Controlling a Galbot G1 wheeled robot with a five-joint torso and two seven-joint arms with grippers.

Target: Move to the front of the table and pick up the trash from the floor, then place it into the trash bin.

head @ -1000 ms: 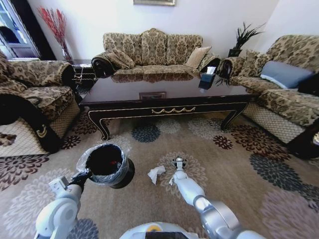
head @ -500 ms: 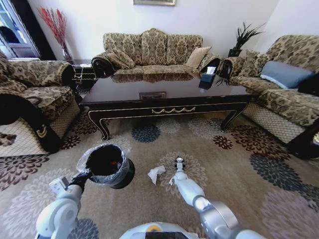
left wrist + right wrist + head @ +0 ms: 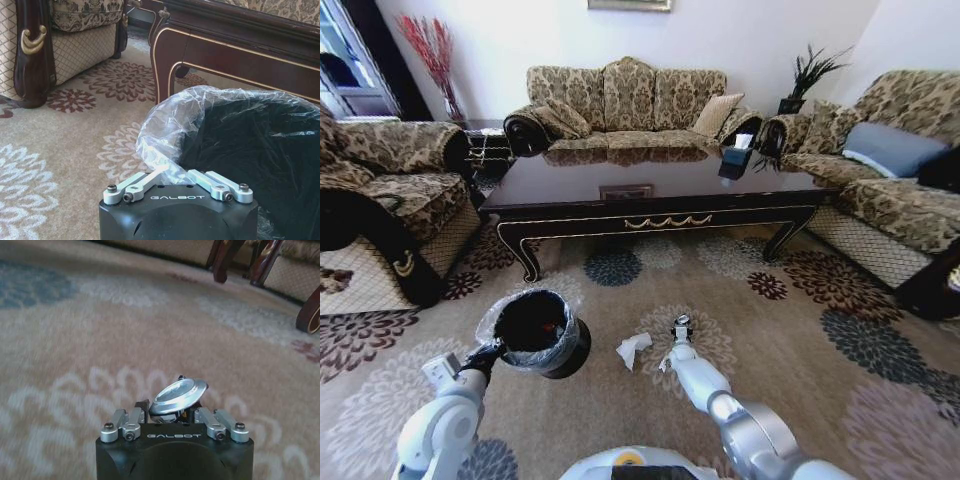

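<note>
- While the left end effector (image 3: 177,186) holds the small round black trash bin with the crinkly clear plastic liner (image 3: 536,329) by its rim, the right arm has moved a tiny bit toward the robot since a second ago.
- The right end effector (image 3: 176,421) is closed on a small shiny round metal piece (image 3: 178,392), which sits tilted between its fingers, lifted a little off the carpet.
- One bit of trash looks already picked up. I think the job is partly done, because this piece is not in the bin yet.
- The left end effector's fingers (image 3: 131,183) pinch the liner and rim, so they are closed on the bin, and it has hardly moved.
- From the right end effector (image 3: 680,327) in the head view, the bin lies at about 9 o'clock, well apart.
- A crumpled white paper tissue (image 3: 631,349) lies on the beige carpet with big round flower shapes (image 3: 790,330), between the bin and the right end effector, at about 8 o'clock from it.
- A tiny white scrap (image 3: 663,363) lies just beside the right arm, at about 7 o'clock from the end effector.
- The long low dark brown glossy worktop with gold scroll trim (image 3: 660,190) stands at 12 o'clock, farther away.
</note>
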